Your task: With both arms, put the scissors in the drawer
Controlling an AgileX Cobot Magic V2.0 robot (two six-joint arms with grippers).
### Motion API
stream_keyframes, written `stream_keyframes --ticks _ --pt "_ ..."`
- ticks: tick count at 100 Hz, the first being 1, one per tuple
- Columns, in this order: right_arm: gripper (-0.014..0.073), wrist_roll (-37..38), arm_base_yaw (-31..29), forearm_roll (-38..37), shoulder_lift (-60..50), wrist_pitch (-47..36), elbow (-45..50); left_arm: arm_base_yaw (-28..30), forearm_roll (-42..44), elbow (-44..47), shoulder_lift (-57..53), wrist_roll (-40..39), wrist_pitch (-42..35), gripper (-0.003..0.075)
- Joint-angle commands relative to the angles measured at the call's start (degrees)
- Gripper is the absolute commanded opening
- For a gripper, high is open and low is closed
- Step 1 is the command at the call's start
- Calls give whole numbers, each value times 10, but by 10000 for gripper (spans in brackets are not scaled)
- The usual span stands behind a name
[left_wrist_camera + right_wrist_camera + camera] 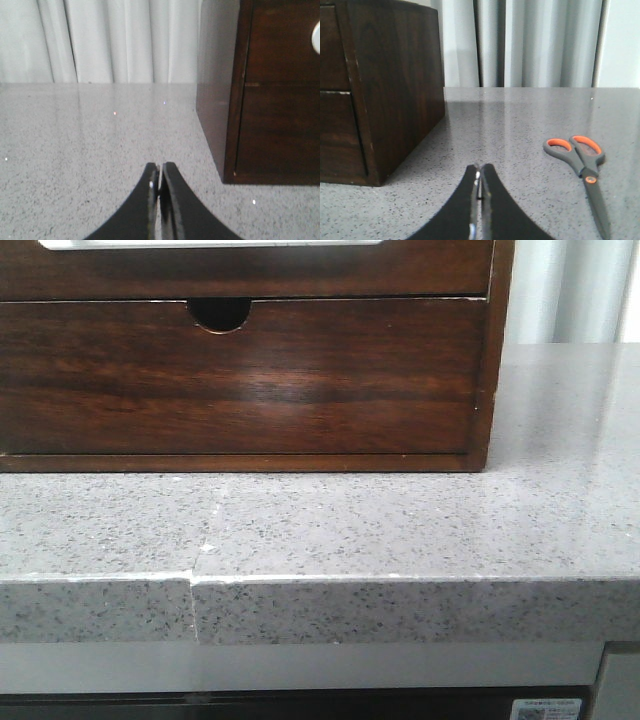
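The scissors [582, 172], grey with orange-lined handles, lay flat on the speckled grey tabletop [400, 530], blades closed, well apart from the dark wooden cabinet [395, 90] and to its right. The drawer [240, 260] with the wide cut-out sat shut at the top of the cabinet, above a second drawer front [240, 375] with a small half-round notch. The left pincer [160, 172] and the right pincer [480, 172] both hung low over the tabletop, jaws clenched together, gripping nothing.
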Motion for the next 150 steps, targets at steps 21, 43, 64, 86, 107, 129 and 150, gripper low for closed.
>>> stream_keyframes --ticks 21,43,64,86,107,129,150 --pt "-69 -1 -4 8 71 79 -154 0 -28 -125 32 -7 50 -20" --pt "-69 -1 -4 -26 210 195 -280 0 -29 -251 137 -5 147 -20" --pt "-69 -1 -4 -66 315 283 -369 0 -29 -320 218 -1 191 -20" --pt "-69 -1 -4 -66 353 253 -374 0 -29 -322 231 -1 188 -20" --pt "-69 -1 -4 -65 372 252 -374 0 -29 -322 231 -1 189 -20" --pt "-69 -1 -4 -64 374 249 -373 0 -29 -322 231 -1 188 -20" --pt "123 -1 -4 -77 374 254 -373 1 -14 -322 231 -1 174 154"
